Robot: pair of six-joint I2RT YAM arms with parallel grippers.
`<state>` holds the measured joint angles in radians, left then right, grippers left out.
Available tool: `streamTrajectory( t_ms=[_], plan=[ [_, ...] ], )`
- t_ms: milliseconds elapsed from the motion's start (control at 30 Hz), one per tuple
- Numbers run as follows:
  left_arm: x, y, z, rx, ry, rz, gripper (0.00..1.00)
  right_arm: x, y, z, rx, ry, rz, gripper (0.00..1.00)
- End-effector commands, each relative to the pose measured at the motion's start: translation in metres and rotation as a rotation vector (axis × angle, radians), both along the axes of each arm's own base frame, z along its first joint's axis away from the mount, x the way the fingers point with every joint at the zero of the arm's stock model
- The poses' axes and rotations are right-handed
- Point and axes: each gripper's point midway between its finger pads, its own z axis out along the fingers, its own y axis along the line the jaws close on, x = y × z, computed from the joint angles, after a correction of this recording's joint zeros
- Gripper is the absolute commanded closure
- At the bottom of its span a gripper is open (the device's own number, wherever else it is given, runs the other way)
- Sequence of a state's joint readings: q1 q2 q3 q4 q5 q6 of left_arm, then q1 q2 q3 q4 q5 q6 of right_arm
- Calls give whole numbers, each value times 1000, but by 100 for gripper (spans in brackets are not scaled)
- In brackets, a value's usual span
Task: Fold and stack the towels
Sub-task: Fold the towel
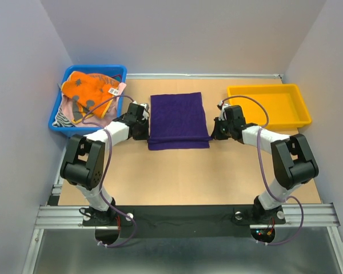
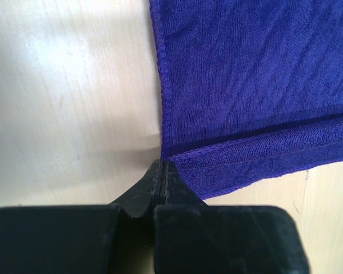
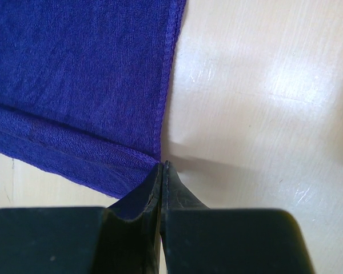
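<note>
End effectors [image 2: 162,164] [image 3: 162,165] at purple towel [image 1: 177,117], bins [image 1: 58,111] [image 1: 267,88] flanking

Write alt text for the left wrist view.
The left gripper, shut, has its tips at the folded corner of a dark purple towel lying on a pale wooden table; the cloth is pinched.

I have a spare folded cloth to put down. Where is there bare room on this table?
Free: the wide strip of table between the purple towel and its near edge, and the empty yellow tray. Crowded: the blue bin, heaped with towels, and the purple towel's near corners, where the left pincer and right pincer pinch.
</note>
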<state>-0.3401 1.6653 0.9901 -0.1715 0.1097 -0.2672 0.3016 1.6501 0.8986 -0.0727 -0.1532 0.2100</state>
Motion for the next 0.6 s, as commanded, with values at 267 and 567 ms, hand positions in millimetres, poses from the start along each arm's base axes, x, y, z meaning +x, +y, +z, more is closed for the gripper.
streamTrajectory(
  t_ms=[267,567],
  plan=[
    [13,12,38,56,-128,32,100,3,-2,19,28,-50,-30,100],
    [30,13,81,86,-257,19,100,3,-1,34,46,-84,-30,99]
  ],
)
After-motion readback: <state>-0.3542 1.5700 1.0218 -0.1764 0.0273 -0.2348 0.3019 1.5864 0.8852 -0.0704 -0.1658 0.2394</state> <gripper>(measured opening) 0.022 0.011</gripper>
